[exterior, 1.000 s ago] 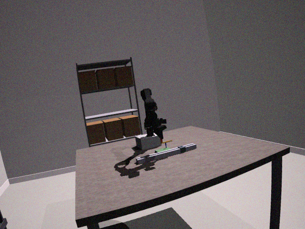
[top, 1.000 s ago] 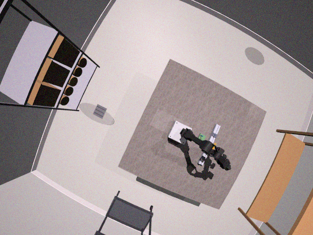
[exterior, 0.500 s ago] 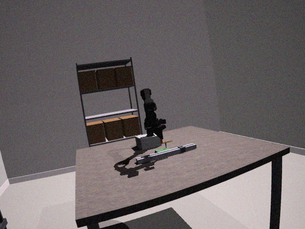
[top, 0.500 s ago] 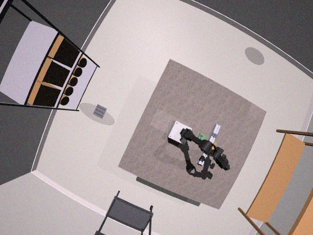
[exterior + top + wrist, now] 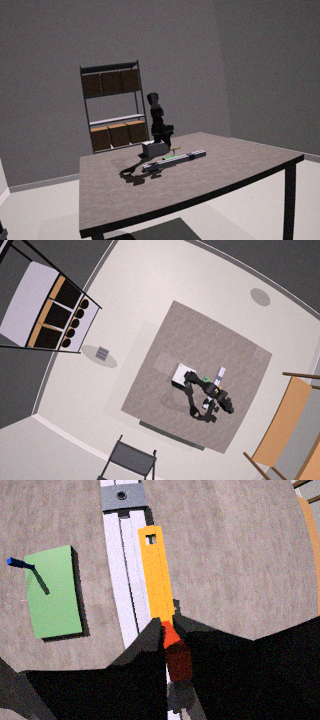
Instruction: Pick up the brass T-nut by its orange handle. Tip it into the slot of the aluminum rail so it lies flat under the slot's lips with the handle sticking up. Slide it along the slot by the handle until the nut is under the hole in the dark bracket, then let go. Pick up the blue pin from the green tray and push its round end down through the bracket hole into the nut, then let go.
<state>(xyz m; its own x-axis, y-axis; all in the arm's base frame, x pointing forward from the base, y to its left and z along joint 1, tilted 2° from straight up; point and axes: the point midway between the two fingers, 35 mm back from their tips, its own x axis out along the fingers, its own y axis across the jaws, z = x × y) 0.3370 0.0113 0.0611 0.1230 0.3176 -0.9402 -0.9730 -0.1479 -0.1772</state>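
- The end effector [image 5: 166, 623] is nearly closed, its fingertips pinching the orange handle [image 5: 174, 647] [image 5: 169, 148] of the nut.
- The brass nut [image 5: 156, 575] [image 5: 176, 148] [image 5: 219, 388] is held up off the desk [image 5: 155, 196] [image 5: 206, 338] [image 5: 225, 555]; from the wrist it overlaps one edge of the rail [image 5: 117, 565] [image 5: 175, 161] [image 5: 221, 371], not yet in the slot.
- It is probably stiff and fairly heavy for its size, hard to damage but smooth, so the long piece could swing or twist in a narrow pinch.
- The handle is the place to hold: squarely on its flat sides, leaving the brass free to enter the slot.
- The blue pin [image 5: 19, 563] [image 5: 173, 151] looks light, rigid and thin; its upper end seems the best grip, keeping the round end free.
- The wrist view shows the hole in the bracket [image 5: 125, 498] [image 5: 190, 156] [image 5: 219, 378] and the pin leaning out of the green tray [image 5: 57, 600] [image 5: 169, 157] [image 5: 206, 379].
- The exterior view shows the nut's height above the rail, which the wrist view cannot; the top view has the arm covering the grip.
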